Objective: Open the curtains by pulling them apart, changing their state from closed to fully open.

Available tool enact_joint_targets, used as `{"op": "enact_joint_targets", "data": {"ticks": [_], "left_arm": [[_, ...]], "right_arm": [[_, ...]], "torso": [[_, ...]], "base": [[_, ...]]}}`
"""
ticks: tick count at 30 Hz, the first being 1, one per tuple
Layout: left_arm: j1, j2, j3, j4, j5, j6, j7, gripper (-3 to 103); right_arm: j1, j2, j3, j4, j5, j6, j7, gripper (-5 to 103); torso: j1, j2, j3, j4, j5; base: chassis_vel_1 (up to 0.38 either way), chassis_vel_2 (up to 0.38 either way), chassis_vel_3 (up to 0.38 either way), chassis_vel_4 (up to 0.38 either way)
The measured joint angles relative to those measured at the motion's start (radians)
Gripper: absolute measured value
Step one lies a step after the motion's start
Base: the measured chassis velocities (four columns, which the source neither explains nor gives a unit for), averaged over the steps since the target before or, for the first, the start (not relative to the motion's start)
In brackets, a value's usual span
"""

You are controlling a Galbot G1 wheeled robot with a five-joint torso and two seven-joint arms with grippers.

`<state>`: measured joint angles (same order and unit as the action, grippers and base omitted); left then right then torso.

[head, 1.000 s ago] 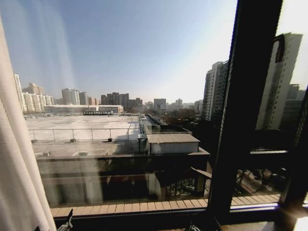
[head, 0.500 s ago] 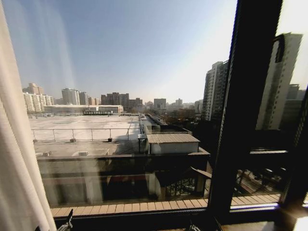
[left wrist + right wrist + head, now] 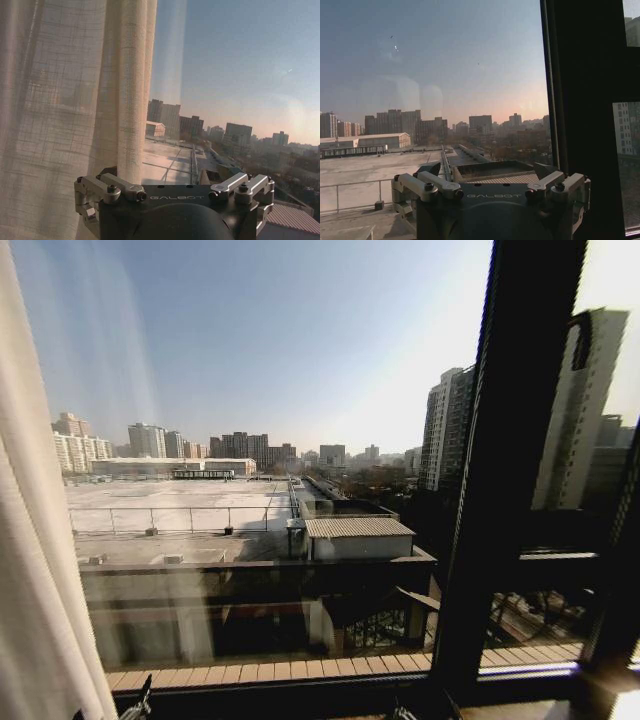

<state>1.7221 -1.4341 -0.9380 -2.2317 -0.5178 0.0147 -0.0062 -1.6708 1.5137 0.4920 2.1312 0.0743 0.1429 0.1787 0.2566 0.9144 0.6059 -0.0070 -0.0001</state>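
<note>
Curtains (image 3: 30, 570) edged slightly further right than before; left gripper (image 3: 175, 192), right gripper (image 3: 492, 192) spread wide, empty.

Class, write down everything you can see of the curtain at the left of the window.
The curtain is a sheer, cream woven panel hanging in long vertical pleats, gathered at the window's left edge. The left wrist view shows its open weave, buildings faintly visible through it, and a denser, opaque hemmed edge. That edge hangs just above the left gripper; contact cannot be told. The glass beside it is uncovered.
</note>
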Motion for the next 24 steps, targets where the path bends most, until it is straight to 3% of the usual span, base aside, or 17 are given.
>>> {"op": "enact_joint_targets", "data": {"ticks": [7, 8, 9, 10, 11, 14, 17, 24], "left_arm": [[0.001, -0.001, -0.001, 0.001, 0.000, -0.003, 0.003, 100], [0.020, -0.011, -0.019, 0.022, 0.006, -0.034, 0.026, 100], [0.043, -0.019, -0.026, 0.038, 0.010, -0.058, 0.044, 100], [0.058, -0.022, -0.034, 0.057, 0.012, -0.102, 0.073, 100], [0.058, -0.022, -0.034, 0.057, 0.012, -0.102, 0.073, 100], [0.068, -0.036, -0.058, 0.075, 0.011, -0.171, 0.086, 100], [0.082, -0.046, -0.085, 0.056, 0.013, -0.164, 0.046, 100], [0.087, -0.047, -0.093, 0.039, 0.048, -0.140, 0.032, 100]], "right_arm": [[0.000, 0.000, 0.000, 0.000, -0.002, 0.002, -0.001, 100], [-0.017, 0.009, -0.007, 0.009, -0.023, 0.019, -0.015, 100], [-0.040, 0.017, -0.017, 0.011, -0.034, 0.028, -0.024, 100], [-0.056, 0.024, -0.024, 0.010, -0.045, 0.034, -0.030, 100], [-0.056, 0.024, -0.024, 0.010, -0.045, 0.034, -0.030, 100], [-0.069, 0.031, -0.040, -0.001, -0.059, 0.038, -0.044, 100], [-0.059, 0.031, -0.044, -0.004, -0.058, 0.037, -0.047, 100], [-0.055, 0.023, -0.037, -0.007, -0.050, 0.034, -0.047, 100]], "torso": [[0.000, 0.000, 0.000, -0.0001, 0.0000], [0.000, 0.000, 0.000, -0.0007, 0.0001], [0.000, 0.000, 0.000, 0.0008, -0.0001], [0.000, 0.000, 0.000, 0.0001, -0.0001], [0.000, 0.000, 0.000, 0.0001, -0.0001], [0.000, 0.000, 0.000, -0.0003, -0.0002], [0.000, 0.000, 0.000, 0.0002, 0.0001], [0.000, 0.000, 0.000, -0.0001, 0.0001]], "base": [[0.000, 0.000, 0.000, 0.000], [0.000, 0.000, 0.000, 0.000], [0.000, 0.000, 0.000, 0.000], [0.000, 0.000, 0.000, 0.000], [0.000, 0.000, 0.000, 0.000], [0.000, 0.000, 0.000, 0.000], [0.000, 0.000, 0.000, 0.000], [0.000, 0.000, 0.000, 0.000]]}}
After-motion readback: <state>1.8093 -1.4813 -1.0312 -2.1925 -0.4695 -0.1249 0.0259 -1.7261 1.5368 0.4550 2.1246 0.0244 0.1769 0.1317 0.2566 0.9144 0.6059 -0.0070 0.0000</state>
